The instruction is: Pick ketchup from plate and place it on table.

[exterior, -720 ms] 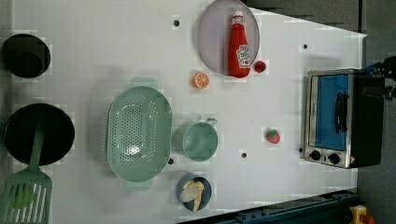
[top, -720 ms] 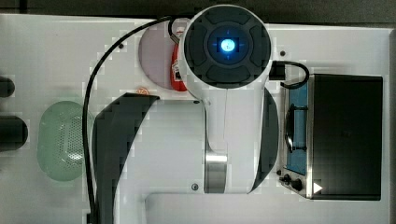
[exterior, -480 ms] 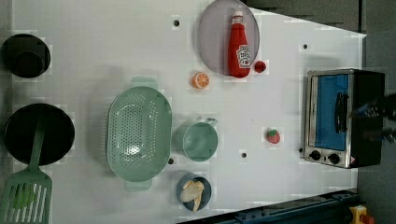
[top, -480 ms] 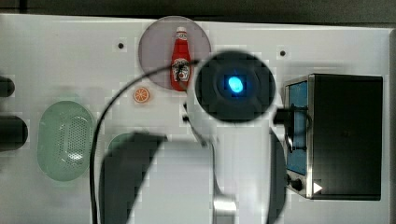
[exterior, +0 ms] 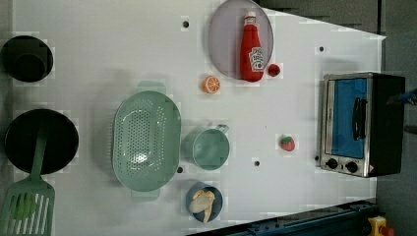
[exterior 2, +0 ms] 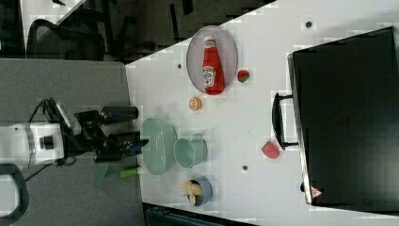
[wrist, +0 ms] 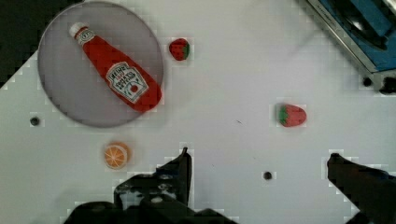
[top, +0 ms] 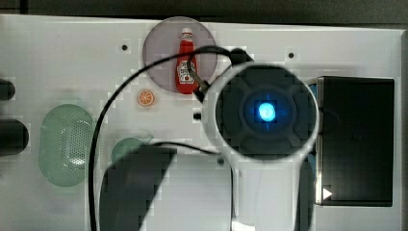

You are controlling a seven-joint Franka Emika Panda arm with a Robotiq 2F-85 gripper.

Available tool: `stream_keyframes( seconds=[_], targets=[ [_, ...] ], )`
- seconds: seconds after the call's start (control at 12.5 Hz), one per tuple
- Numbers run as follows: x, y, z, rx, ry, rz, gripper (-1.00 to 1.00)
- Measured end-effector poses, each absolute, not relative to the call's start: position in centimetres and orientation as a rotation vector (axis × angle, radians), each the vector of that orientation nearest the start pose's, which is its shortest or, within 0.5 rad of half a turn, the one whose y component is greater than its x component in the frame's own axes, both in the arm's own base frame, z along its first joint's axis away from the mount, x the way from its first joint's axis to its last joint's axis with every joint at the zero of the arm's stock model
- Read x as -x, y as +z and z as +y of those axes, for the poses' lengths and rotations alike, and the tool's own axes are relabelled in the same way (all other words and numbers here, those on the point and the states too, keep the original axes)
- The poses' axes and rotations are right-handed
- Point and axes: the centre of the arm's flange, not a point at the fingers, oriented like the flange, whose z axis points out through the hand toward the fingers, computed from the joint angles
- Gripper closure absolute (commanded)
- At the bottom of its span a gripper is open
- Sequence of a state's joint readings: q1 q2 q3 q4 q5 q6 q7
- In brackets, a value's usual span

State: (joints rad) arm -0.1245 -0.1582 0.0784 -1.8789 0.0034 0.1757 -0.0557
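Note:
The ketchup [top: 185, 62] is a small red bottle with a white label, lying flat on the pale lilac plate [top: 159, 53] at the far edge of the white table [top: 62, 53]. The left view shows the ketchup [exterior: 252, 49] on the plate [exterior: 223, 39], as does the right view, ketchup [exterior 2: 210, 66] on plate [exterior 2: 228, 47]. In the wrist view the ketchup [wrist: 119, 74] lies slanted on the plate [wrist: 70, 88]. My gripper [wrist: 259, 161] stands open and empty, high above the table and well apart from the bottle. My gripper [exterior 2: 134, 127] hangs off the table's side in the right view.
A toaster oven [exterior: 361, 125] stands at the left view's right. A small red round thing [exterior: 274, 70] lies just beside the plate's rim. An orange slice [exterior: 211, 84], a strawberry [exterior: 287, 143], a teal cup [exterior: 209, 147], a green basket [exterior: 145, 140] and a food bowl [exterior: 204, 201] dot the table.
In the top view my arm has swung toward the bottom right, uncovering the plate and the ketchup. The ketchup has not moved.

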Motion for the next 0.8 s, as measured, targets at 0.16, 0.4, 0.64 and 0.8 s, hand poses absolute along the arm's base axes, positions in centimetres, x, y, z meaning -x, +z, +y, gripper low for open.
stream_keyframes(
  seconds=[0.16, 0.4, 0.64, 0.8],
  targets=[
    [-53.1, 54.5, -1.2, 2.929, 0.012, 1.165, -1.00],
    [-55.9, 46.8, 0.2, 2.965, 0.205, 1.124, -1.00],
    [-58.0, 39.7, 1.7, 2.998, 0.318, 0.982, -1.00],
    [-58.9, 36.1, 2.2, 3.025, 0.369, 0.847, -1.00]
  ],
)
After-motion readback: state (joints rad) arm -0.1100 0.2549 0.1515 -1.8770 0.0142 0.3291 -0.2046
